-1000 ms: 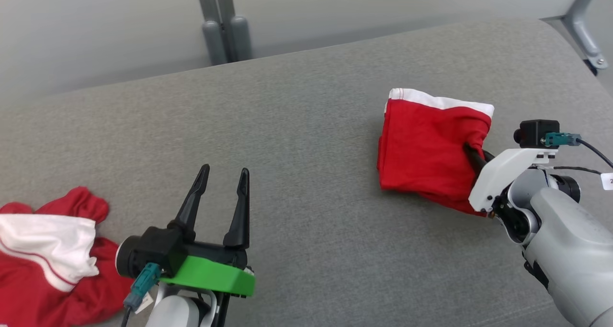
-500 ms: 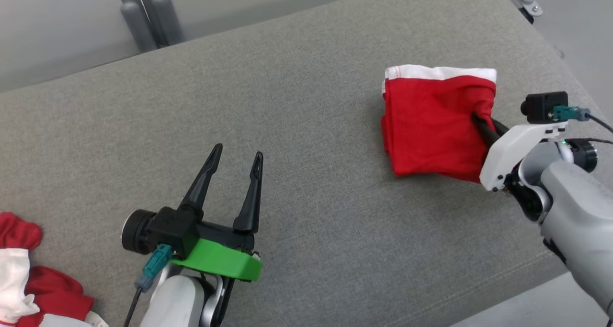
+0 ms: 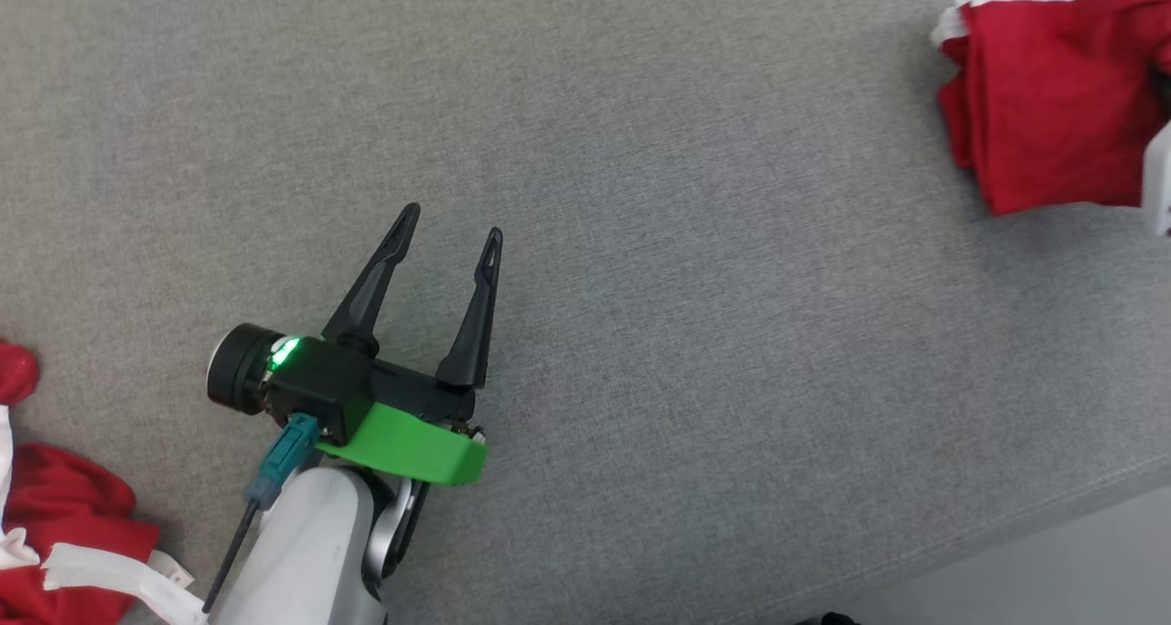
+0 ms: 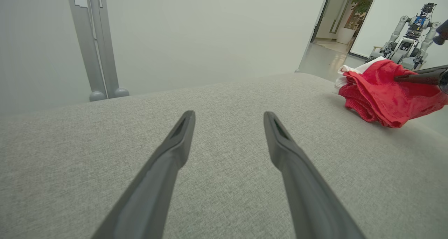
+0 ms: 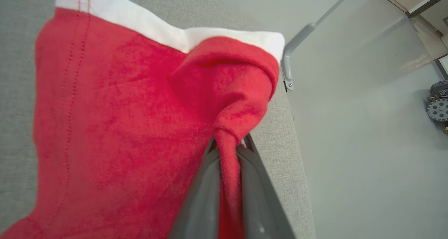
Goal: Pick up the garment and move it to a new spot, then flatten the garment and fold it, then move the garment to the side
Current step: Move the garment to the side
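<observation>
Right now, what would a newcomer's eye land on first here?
The folded red cloth garment with a white band sits upper right in the head view on the grey fabric surface, a pinch clamped in the right hand. The left hand, black-fingered on a green mount, is open over the middle; a crumpled red-and-white garment lies lower left.

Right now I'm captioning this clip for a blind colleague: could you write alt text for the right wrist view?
The right gripper is shut on a pinched fold of a folded red garment with a white band, lying on a grey padded surface near its edge. Past the edge lie pale floor and a metal bracket.
</observation>
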